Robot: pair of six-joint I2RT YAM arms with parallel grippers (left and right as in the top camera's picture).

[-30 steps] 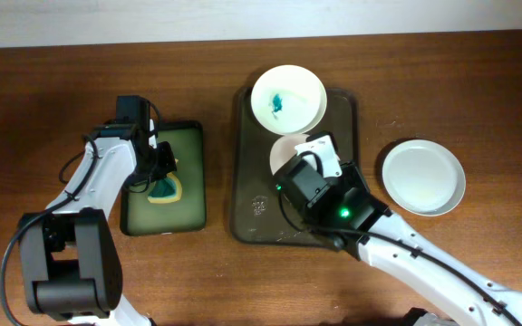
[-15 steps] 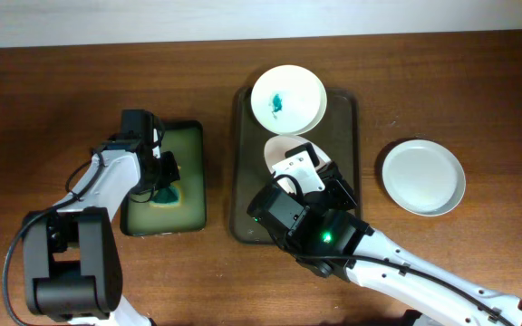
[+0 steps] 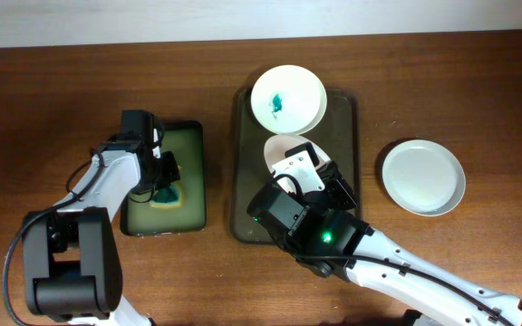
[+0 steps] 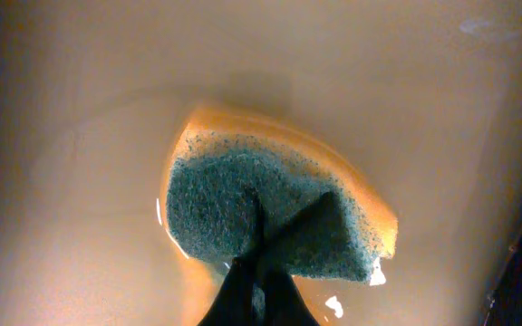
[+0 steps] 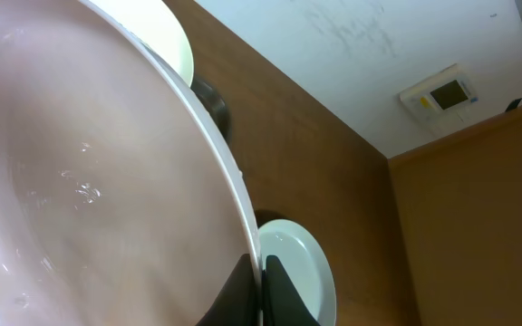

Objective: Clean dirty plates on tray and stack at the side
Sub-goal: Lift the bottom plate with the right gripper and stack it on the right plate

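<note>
Overhead view: the right tool (image 3: 303, 168) pinches the rim of a white plate (image 3: 281, 145) over the dark tray (image 3: 248, 210). A teal-smeared plate (image 3: 288, 98) sits at the tray's far end. A clean plate (image 3: 423, 177) rests on the table (image 3: 53, 91) to its right. The left tool (image 3: 164, 172) is clamped on a sponge (image 3: 168, 189) in a small green tray (image 3: 188, 145).

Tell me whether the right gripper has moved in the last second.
Yes. The right gripper rose a little and turned, staying over the right part of the tray, then held still.
</note>
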